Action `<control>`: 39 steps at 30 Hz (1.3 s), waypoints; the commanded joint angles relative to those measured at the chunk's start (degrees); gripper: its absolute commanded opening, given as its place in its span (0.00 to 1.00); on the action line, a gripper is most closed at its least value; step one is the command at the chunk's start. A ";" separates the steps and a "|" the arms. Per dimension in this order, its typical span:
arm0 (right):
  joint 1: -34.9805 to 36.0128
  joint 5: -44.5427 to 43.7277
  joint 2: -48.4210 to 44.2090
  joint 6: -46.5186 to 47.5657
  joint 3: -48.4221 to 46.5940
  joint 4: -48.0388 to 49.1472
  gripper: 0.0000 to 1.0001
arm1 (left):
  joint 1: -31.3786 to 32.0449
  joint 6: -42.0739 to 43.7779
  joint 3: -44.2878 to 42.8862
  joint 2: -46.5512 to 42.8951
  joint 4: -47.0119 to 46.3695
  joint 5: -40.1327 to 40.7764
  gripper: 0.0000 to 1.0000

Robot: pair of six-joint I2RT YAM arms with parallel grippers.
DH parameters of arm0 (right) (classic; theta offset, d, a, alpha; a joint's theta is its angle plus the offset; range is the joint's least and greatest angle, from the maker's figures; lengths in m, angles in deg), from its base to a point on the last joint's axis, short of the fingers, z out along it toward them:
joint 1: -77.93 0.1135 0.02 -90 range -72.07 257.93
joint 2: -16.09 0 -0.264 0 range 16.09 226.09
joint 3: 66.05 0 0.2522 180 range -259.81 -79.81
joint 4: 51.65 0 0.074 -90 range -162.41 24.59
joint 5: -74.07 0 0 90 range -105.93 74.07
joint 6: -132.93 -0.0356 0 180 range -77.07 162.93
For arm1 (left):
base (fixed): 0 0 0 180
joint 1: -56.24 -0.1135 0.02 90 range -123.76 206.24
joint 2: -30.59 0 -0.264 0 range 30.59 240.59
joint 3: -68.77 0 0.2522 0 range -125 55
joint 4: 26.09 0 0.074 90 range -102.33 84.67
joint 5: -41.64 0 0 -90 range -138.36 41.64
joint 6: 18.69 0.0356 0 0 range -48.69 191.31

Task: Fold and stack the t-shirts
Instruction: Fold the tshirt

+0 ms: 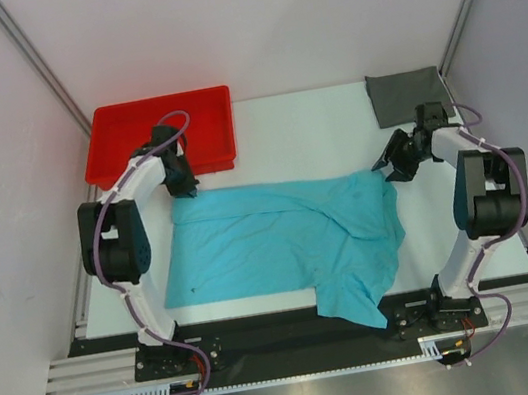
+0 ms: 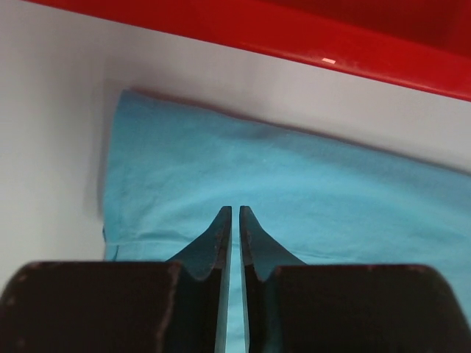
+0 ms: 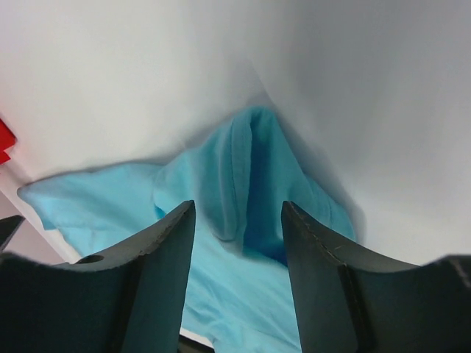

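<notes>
Teal shirt spread on bench just before tray, apparently for folding; grey shirt folded, well right of tray, awaiting stacking; left end effector nearly clenched, right end effector released.

Scanning every view now, and there is nothing to read: no lettering, number, brand or label that can be made out. The turquoise t-shirt shows plain cloth, the grey t-shirt at the far right is plain too, and the red tray at the far left shows bare plastic.
</notes>
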 commanded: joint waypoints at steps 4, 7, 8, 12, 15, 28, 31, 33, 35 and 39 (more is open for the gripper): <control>-0.25 2.78 2.15 -1.31 -4.87 2.98 0.61 | -0.45 0.03 -0.34 2.98 -2.94 -3.06 0.12; -0.25 4.28 3.64 -3.77 -4.43 3.95 0.62 | -0.54 0.20 -1.74 5.00 -2.51 -3.15 0.12; -0.25 4.89 4.26 -4.82 -4.17 4.48 0.62 | -0.54 0.20 -2.01 5.53 -2.33 -3.15 0.11; -0.34 5.95 5.32 -7.37 -3.46 6.50 0.60 | -0.54 0.12 -3.07 6.93 -2.24 -3.06 0.11; -0.43 6.39 6.64 -8.60 -3.64 7.56 0.58 | -0.63 0.12 -4.38 8.43 -1.89 -2.80 0.10; -2.62 8.15 10.50 -16.69 -0.30 14.23 0.56 | -1.77 0.91 -6.14 11.77 -0.84 -1.48 0.07; -3.32 8.50 11.03 -19.06 1.54 16.42 0.43 | -1.95 0.91 -6.32 12.56 -0.57 -1.39 0.06; -3.68 8.24 10.77 -20.38 3.04 18.27 0.21 | -2.21 0.73 -6.32 13.09 -0.57 -1.30 0.05; -4.03 6.75 9.54 -20.39 5.41 21.18 0.03 | -2.30 0.64 -6.32 13.79 -0.40 -1.30 0.04; -4.82 4.82 4.89 -20.12 12.61 31.36 0.00 | -2.48 0.82 -5.88 14.15 -0.48 -1.30 0.04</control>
